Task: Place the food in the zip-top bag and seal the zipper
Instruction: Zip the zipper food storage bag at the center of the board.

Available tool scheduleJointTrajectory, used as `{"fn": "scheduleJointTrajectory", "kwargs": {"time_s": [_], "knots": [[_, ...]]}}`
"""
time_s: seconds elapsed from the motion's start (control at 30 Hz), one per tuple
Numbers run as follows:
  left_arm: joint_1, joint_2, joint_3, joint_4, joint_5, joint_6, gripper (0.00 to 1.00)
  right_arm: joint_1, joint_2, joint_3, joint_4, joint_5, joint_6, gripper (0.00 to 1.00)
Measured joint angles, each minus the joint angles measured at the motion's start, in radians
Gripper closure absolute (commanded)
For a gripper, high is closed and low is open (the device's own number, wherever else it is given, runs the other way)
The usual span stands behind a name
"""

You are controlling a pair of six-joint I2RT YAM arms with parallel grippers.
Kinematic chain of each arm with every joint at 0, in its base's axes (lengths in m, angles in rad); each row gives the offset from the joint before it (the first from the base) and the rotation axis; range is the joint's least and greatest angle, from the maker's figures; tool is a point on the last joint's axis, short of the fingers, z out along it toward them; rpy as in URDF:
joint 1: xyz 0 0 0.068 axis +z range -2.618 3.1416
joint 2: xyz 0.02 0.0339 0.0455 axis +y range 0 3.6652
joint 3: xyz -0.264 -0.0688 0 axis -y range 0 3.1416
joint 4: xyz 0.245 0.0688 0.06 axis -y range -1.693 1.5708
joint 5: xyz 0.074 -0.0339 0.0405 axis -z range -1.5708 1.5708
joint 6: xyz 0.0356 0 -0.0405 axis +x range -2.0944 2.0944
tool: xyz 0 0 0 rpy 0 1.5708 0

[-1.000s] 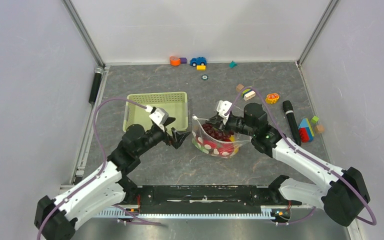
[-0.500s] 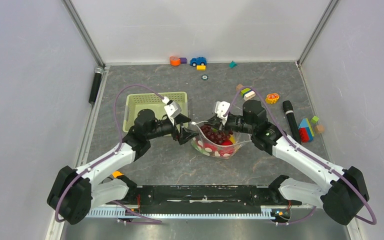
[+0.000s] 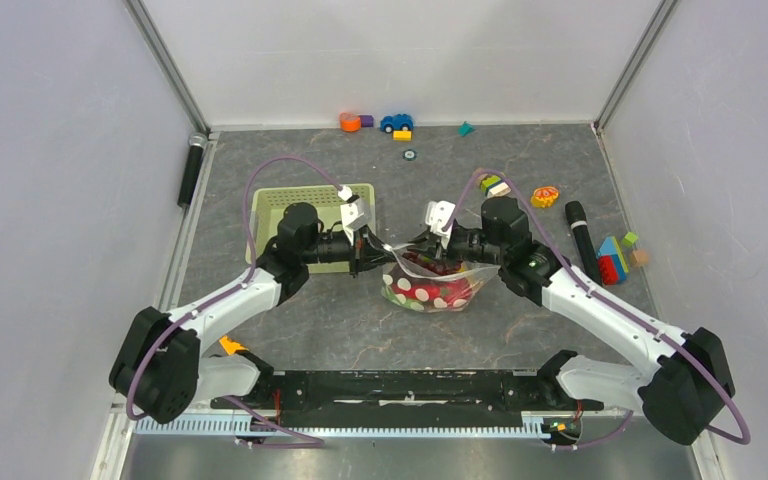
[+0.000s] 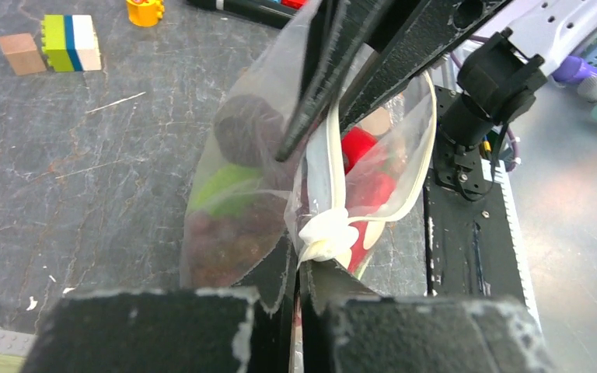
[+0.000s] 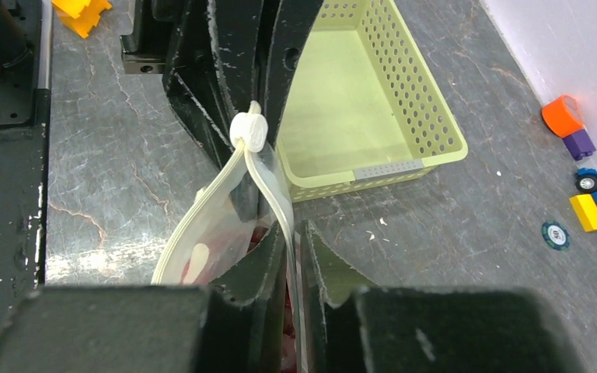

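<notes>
Filling the overhead view, the grey marbled table (image 3: 320, 320) lay between pale walls. The pale green lattice basket (image 3: 310, 188) sat left of centre. Just right of it, at the middle of the frame, the zip-top bag (image 3: 430, 295) was stretched by its upper rim between the two grippers. The left gripper (image 3: 378, 252) reached in from the left past the basket's right rim, its fingers pressed together on the bag's corner just beside the slider. The right gripper (image 3: 423, 245) came from the right, its fingers narrow, with the bag's rim running between them and only a thin slit showing. Inside the bag lay the food (image 4: 357, 144): red, green and dark purple pieces behind the dotted film. A stack of building blocks (image 3: 615, 258) stood near the right edge, and a blue toy car (image 3: 396, 122) sat at the top centre. The zipper (image 4: 332, 155) was unsealed, its two whitish strips parting in a loop from the white slider (image 4: 328, 233).
</notes>
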Motion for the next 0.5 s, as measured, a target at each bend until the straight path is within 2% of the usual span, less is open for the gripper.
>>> {"fn": "scheduleJointTrajectory", "kwargs": {"time_s": [0.13,0.23,0.37,0.5], "knots": [[0.0,0.0,0.0,0.0,0.021,0.001,0.98,0.0,0.0,0.012,-0.01,0.025,-0.002,0.55],[0.0,-0.003,0.0,-0.002,0.024,0.0,0.98,0.0,-0.006,0.022,-0.019,0.048,-0.01,0.41],[0.0,-0.013,0.0,-0.009,0.023,0.0,0.98,-0.001,-0.051,0.022,-0.032,0.014,-0.035,0.32],[0.0,-0.019,0.0,-0.023,0.023,0.0,0.98,-0.001,-0.1,0.022,-0.012,-0.105,-0.047,0.3]]}}
